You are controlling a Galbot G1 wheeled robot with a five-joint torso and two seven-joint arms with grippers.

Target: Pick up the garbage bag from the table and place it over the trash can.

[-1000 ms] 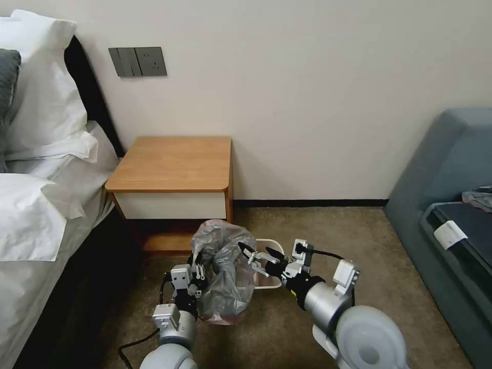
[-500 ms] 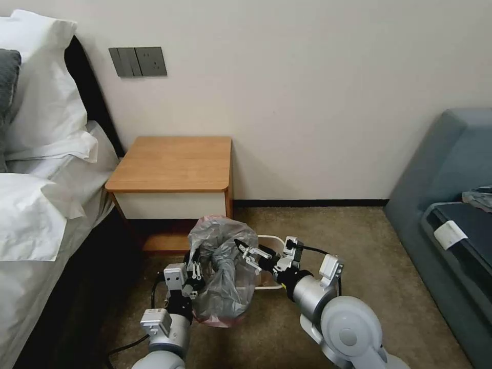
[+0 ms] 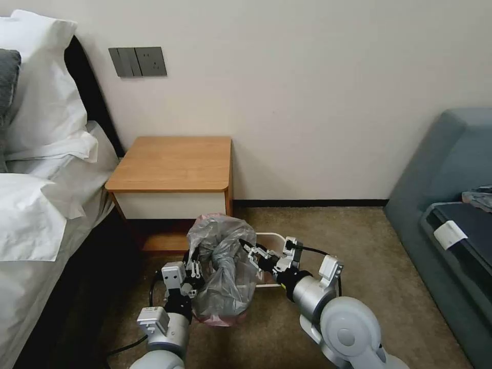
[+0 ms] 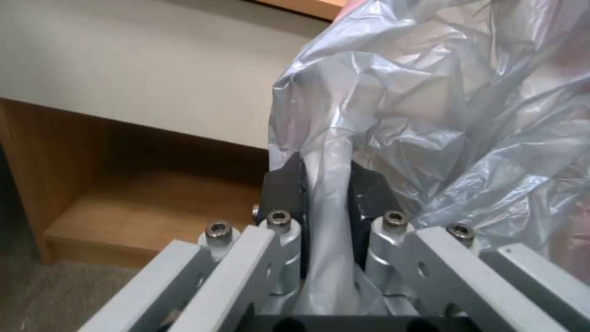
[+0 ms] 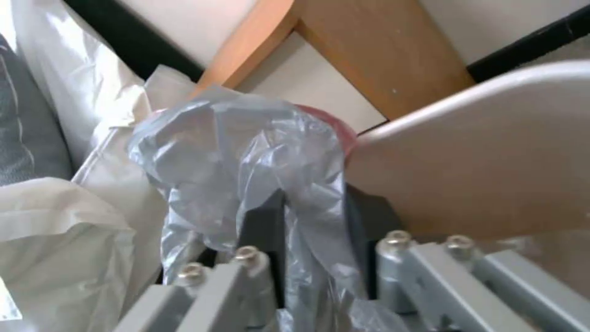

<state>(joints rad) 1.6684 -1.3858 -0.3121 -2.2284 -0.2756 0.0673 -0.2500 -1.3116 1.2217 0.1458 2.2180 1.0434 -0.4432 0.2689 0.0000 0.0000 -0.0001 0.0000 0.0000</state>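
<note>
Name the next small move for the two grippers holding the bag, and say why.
Probably draw the grippers apart to open the garbage bag's mouth over the trash can. The left gripper and right gripper each pinch a fold of bag, but it hangs bunched over the bin's left side, rim uncovered.

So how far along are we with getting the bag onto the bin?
Done: the garbage bag is off the table. In hand: the left gripper and right gripper each pinch a fold of it, holding it bunched above the trash can on the carpet. Left: the bag's mouth is not spread over the rim; much of the can's opening sits uncovered.
</note>
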